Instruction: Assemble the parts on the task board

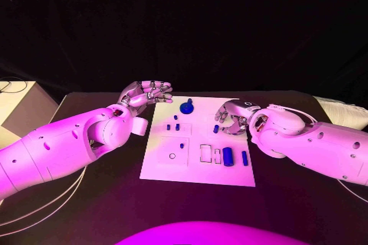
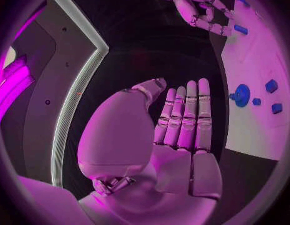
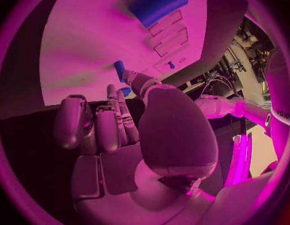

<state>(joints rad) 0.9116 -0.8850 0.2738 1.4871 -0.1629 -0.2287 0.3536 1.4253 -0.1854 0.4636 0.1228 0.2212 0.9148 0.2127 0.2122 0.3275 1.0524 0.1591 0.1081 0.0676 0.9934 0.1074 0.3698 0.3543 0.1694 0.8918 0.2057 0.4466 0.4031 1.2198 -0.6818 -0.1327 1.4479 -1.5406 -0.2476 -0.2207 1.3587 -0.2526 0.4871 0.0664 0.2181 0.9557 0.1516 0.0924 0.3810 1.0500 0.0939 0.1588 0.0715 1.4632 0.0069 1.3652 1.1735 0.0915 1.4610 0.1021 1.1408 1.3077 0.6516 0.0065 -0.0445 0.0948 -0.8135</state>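
Head: task board (image 1: 198, 165) mid worktop (image 1: 307, 202), some pegs (image 1: 173, 127) standing, long cylinder (image 1: 227, 154) lying loose; assembly prob partial.
L wrist: left hand (image 2: 182, 120) flat, fingers together, empty, beside board.
R wrist: right hand (image 3: 114, 125) reaching for small blue part (image 3: 119, 70) on board.

Black table (image 1: 307, 202), pale box (image 1: 19, 104) beside.

The task board (image 1: 195, 168) looks matt and smooth, the table (image 1: 291, 202) matt, both arm shells glossy plastic.
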